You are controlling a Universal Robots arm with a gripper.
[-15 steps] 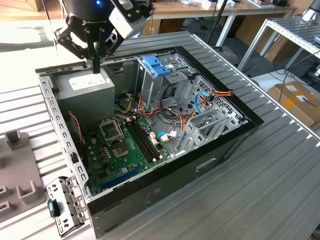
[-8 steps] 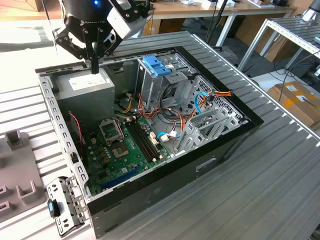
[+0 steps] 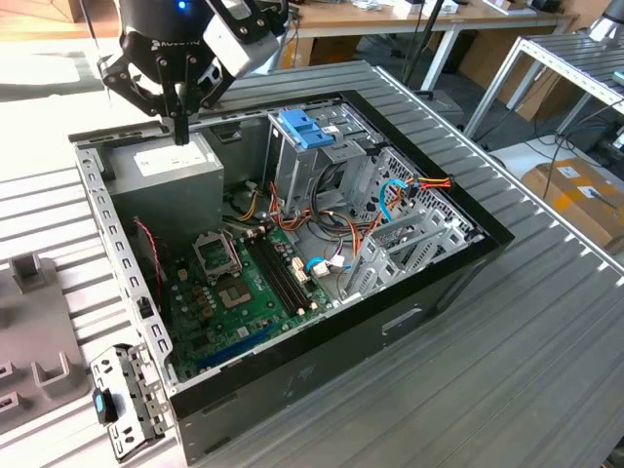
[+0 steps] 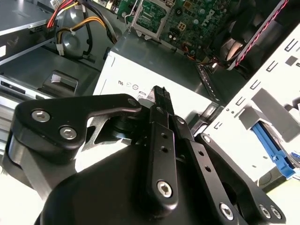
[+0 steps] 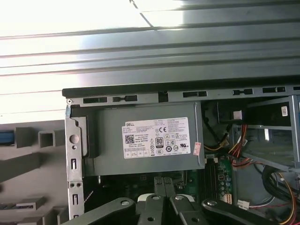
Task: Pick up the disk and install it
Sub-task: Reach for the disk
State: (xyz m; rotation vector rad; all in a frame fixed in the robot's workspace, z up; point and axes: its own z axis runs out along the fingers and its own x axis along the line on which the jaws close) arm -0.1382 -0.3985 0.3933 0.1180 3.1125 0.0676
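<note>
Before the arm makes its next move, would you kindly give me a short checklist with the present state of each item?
1. Gripper empty: ok, shut on nothing in both wrist views.
2. Gripper clear of the power supply: cannot tell; its tips sit just over the top face in the exterior view.
3. Disk located: cannot tell; a blue slotted part sits atop the drive cage, and whether it carries the disk is unclear.
4. Case open for access: ok, the interior is exposed.
5. Cables away from the drive cage: not ok, orange and red leads lie right beside it.
</note>
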